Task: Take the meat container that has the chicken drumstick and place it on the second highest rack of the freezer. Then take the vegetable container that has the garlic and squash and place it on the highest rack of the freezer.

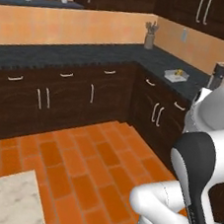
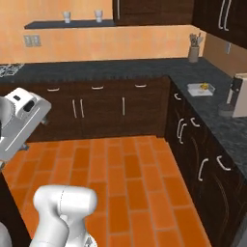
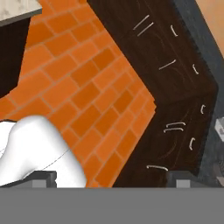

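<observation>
The gripper (image 3: pixel 111 177) is standing wide open, grasping nothing, and is pointing down over the orange brick floor (image 1: pixel 87 170) beside the dark corner cabinets (image 3: pixel 175 87); its two finger tips (image 3: pixel 43 178) are rising far apart at the bottom of the hand view. The arm (image 1: pixel 196 169) is folding up at the near right of the left base view. A white tray (image 2: pixel 200 89) is lying flat on the dark counter (image 2: pixel 144 65) along the right wall, well apart from the gripper, and is holding a small yellow squash (image 2: pixel 204 87); its other contents are too small to tell. A utensil holder (image 1: pixel 149 39) is standing in the far corner, and a toaster (image 2: pixel 239 94) is sitting near the tray on the same counter.
</observation>
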### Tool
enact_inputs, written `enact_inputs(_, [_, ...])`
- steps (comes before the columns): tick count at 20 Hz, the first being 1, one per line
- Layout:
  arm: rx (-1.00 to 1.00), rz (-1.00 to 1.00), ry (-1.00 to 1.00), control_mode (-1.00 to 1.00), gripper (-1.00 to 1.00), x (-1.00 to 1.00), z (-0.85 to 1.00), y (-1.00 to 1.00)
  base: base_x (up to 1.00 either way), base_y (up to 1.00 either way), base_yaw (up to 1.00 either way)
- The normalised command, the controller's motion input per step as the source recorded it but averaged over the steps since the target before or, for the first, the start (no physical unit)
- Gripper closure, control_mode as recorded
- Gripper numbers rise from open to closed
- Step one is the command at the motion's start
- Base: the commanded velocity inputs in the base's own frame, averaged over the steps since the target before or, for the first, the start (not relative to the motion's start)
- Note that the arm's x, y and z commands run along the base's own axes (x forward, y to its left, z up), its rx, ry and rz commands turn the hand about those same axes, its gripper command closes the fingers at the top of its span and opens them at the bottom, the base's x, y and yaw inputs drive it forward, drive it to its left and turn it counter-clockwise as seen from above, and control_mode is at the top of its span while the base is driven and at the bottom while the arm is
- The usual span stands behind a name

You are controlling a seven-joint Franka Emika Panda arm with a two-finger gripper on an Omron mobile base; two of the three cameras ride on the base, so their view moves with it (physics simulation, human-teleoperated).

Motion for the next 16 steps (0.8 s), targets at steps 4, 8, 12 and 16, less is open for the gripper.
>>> enact_inputs(4, [0.00,0.00,0.00,1.00,-1.00,0.00,0.00,0.00,1.00,0.06,-0.39])
enact_inputs(8, [0.00,0.00,0.00,1.00,-1.00,0.00,0.00,0.00,0.96,0.13,-0.53])
enact_inputs(12, [0.00,0.00,0.00,1.00,-1.00,0.00,0.00,0.00,1.00,0.11,-0.50])
enact_inputs(16, [0.00,0.00,0.00,1.00,-1.00,0.00,0.00,0.00,1.00,0.05,-0.41])
